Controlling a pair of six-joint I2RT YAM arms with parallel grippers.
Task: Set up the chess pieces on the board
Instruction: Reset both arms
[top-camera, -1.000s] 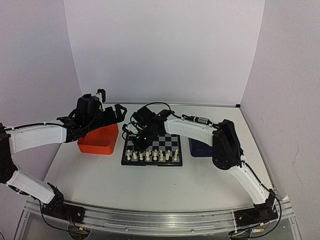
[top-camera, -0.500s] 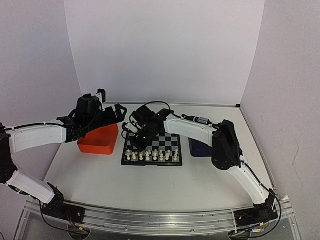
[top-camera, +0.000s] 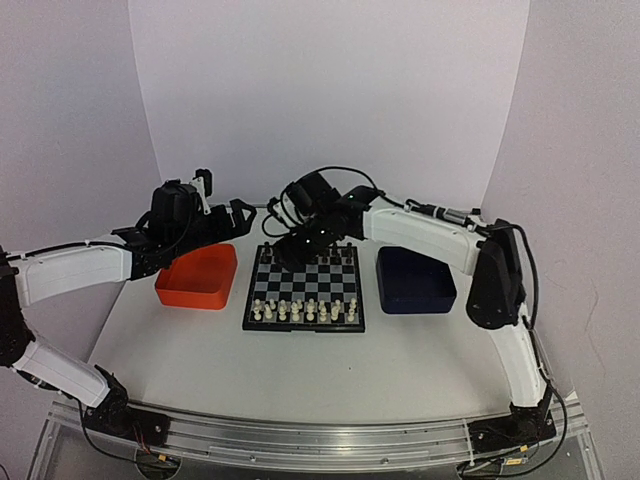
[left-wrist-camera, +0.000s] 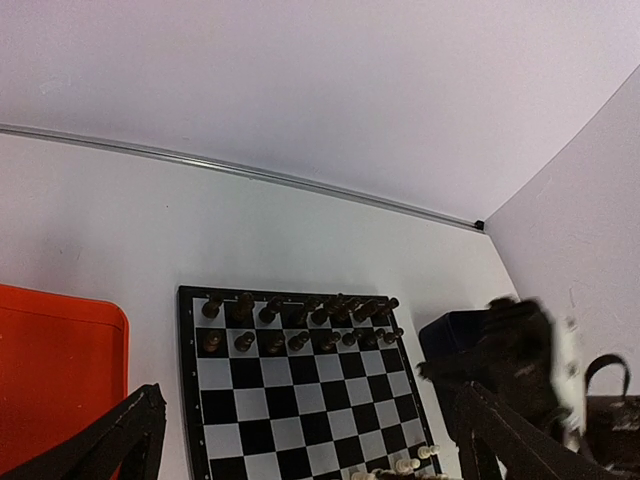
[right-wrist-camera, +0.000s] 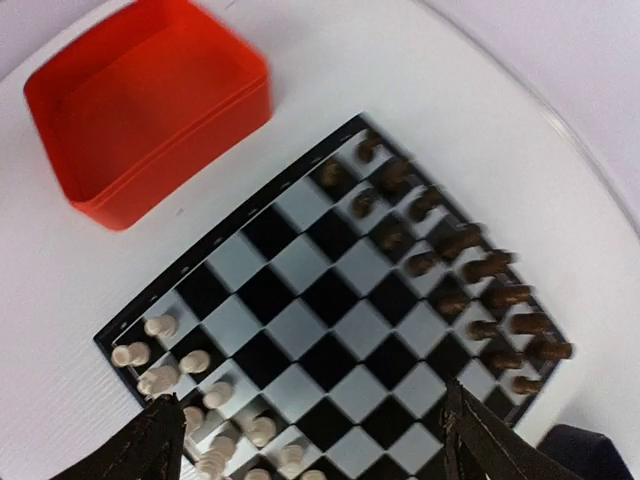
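Upright chess pieces (top-camera: 305, 311) along near board (top-camera: 305, 284) edge

Board (top-camera: 305, 285): smooth, slight sheen on the black and light-grey squares, looks like plastic. Chess pieces (top-camera: 303, 312): cream plastic, smooth. Dark chessmen (right-wrist-camera: 440, 243): brownish-black, faint gloss. Orange tray (right-wrist-camera: 150, 110): moulded plastic, satin. Dark blue tray (top-camera: 415, 280): matt. Worktop (top-camera: 300, 370): white, matt, smooth. Front rail (top-camera: 320, 440): bare metal, dull sheen. Arm shells (top-camera: 75, 272): glossy white plastic.
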